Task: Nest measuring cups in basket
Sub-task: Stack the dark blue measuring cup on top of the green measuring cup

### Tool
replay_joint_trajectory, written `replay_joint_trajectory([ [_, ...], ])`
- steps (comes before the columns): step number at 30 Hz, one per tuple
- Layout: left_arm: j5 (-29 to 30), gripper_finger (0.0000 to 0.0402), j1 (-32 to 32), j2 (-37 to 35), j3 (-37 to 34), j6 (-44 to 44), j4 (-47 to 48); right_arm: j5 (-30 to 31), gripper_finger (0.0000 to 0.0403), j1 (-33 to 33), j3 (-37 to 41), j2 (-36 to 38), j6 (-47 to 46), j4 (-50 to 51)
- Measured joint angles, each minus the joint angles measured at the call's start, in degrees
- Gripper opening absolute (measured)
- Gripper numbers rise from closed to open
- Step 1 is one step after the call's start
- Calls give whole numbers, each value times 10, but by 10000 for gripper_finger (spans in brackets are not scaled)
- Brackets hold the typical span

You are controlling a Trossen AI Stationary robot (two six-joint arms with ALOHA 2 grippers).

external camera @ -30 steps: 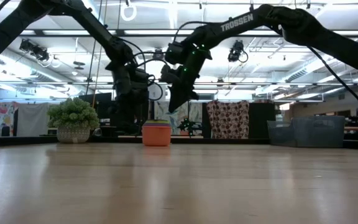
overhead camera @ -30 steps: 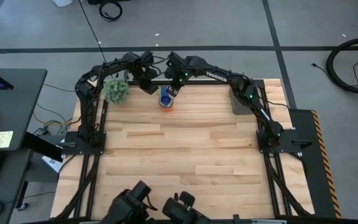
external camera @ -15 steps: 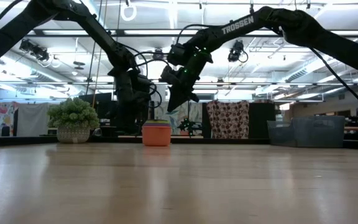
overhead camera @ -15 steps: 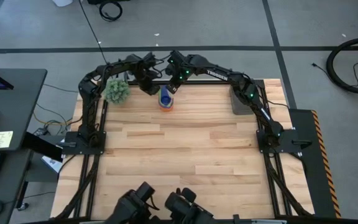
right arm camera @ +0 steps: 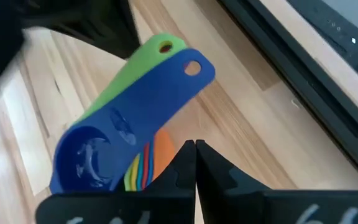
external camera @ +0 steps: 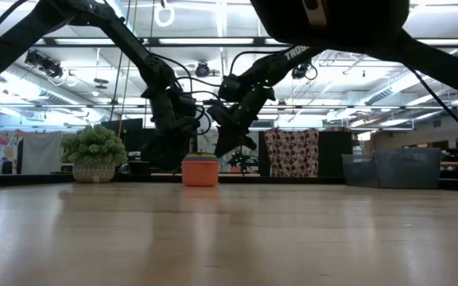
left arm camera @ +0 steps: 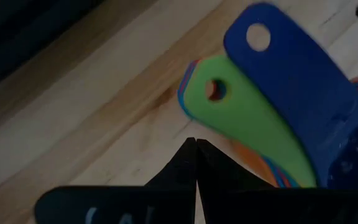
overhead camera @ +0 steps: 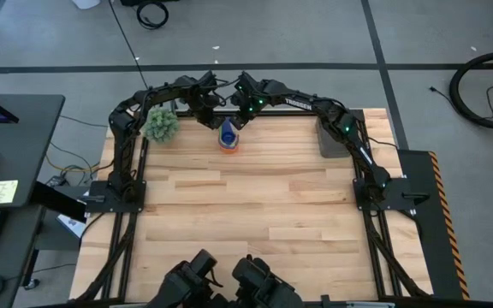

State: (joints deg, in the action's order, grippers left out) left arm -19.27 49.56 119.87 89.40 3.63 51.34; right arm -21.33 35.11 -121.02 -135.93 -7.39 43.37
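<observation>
Nested stack of measuring cups (overhead camera: 228, 137) standing on the wooden table (overhead camera: 255, 222), upper centre of the high view, near the far edge. Dark blue cup (right arm camera: 120, 137) on top, green handle (left arm camera: 241, 118) fanned out just beneath it, orange cup (external camera: 200, 171) outermost at the bottom, thin rims of other colours between.

Left gripper (overhead camera: 209, 115) just up and left of the stack in the high view, fingers (left arm camera: 182, 165) pressed together, pinching nothing, tips close to the green handle but apart from it.

Right gripper (overhead camera: 240, 120) just up and right of the stack, fingers (right arm camera: 188, 163) likewise pressed together, empty, hanging above the stack in the low view.

Grey basket (overhead camera: 330, 141) at the upper right of the table, well apart from the cups, nothing visible inside from above.

Fuzzy green plant ball (overhead camera: 160, 125) at the upper left, beside the left arm.
</observation>
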Motion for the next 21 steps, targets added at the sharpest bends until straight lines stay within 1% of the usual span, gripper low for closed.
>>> replay_joint_trajectory([
  [7,-19,7,-1,10,0,2,-6,-2,5,0,0,0,10,-14],
  [15,-26,7,-6,21,0,3,-22,-28,5,0,0,0,11,-39],
  [21,-46,7,-11,22,0,3,-61,-28,5,-1,8,0,10,-52],
])
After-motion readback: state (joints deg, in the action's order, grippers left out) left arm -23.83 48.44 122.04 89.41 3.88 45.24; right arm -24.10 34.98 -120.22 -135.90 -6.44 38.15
